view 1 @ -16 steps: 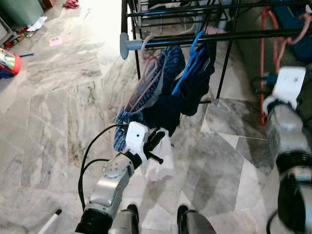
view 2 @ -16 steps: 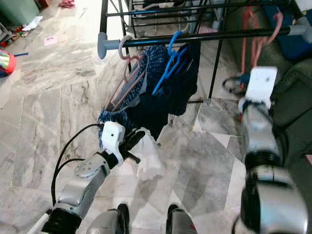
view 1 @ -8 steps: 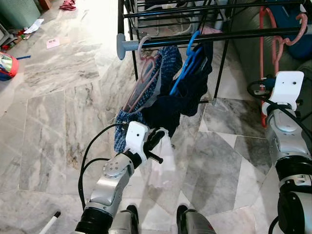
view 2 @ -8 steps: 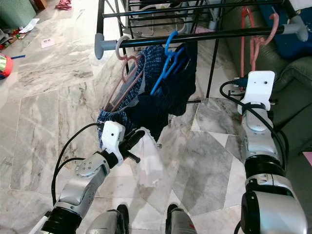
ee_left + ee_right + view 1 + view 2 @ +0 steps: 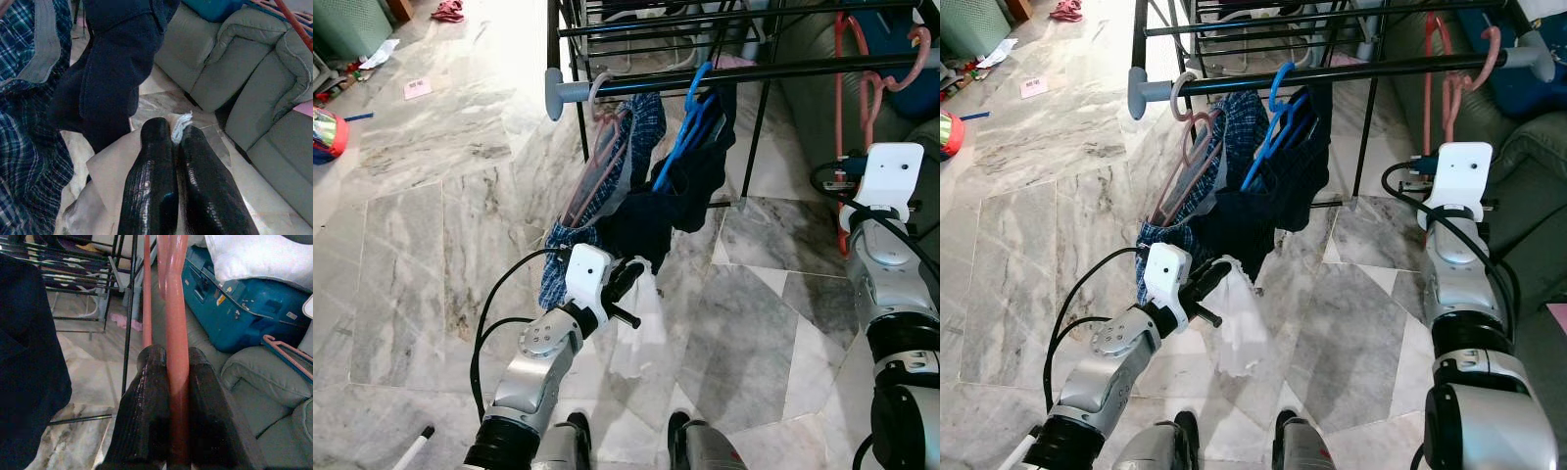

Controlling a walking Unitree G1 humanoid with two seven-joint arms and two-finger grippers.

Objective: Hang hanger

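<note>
Right wrist view shows the right tool (image 5: 168,382) clamped on the red hanger (image 5: 176,333), whose hook rests over the rack rail (image 5: 783,70). The left tool (image 5: 171,147) pinches a white cloth (image 5: 636,328).

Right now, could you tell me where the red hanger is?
The red hanger is on the robot's right, clamped in the right gripper, its hook over the rail's right end, above the sofa.
</note>
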